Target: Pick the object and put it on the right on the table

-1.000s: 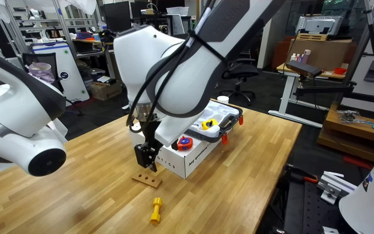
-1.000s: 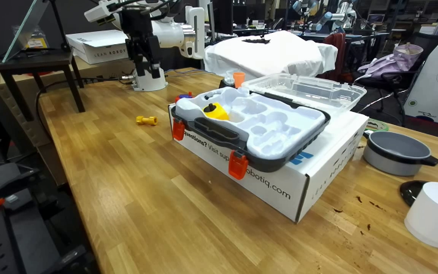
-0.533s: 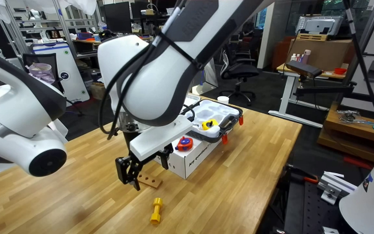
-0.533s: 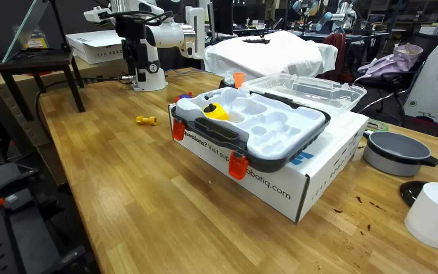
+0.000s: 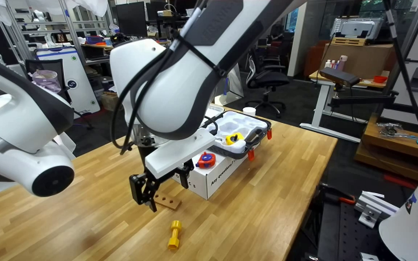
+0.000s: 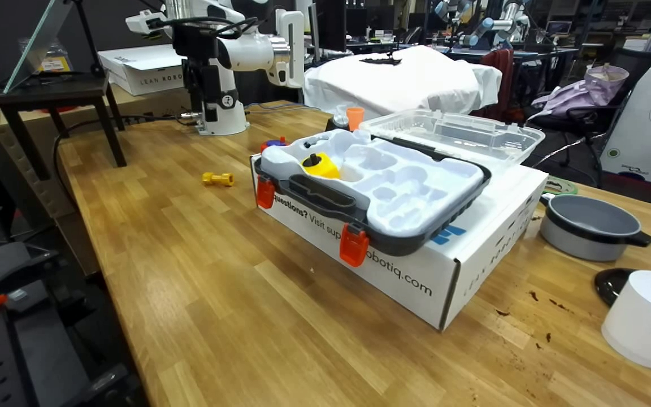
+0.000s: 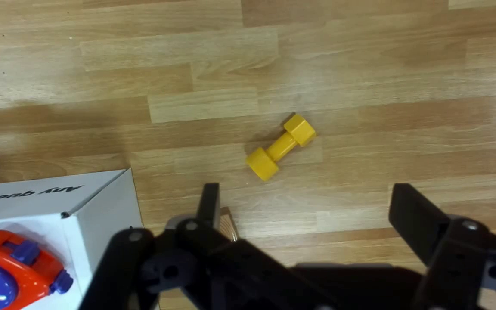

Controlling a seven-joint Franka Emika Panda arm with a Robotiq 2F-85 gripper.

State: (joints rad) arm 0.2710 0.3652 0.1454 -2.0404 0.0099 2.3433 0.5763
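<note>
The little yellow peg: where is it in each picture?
In an exterior view: yellow peg, near the bottom, left of centre.
In an exterior view: yellow peg, left of centre, just above mid-height.
Wrist view: yellow peg, just right of centre.
Shared landmark: the white box on the table, in all three.

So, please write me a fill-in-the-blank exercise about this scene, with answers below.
The hand is not shut but ____.
The yellow piece lies on its ____, not upright, on the table.
The tan strip has several round ____.
Text on the white box asks: Any ____?
Missing words: open; side; holes; questions
</note>
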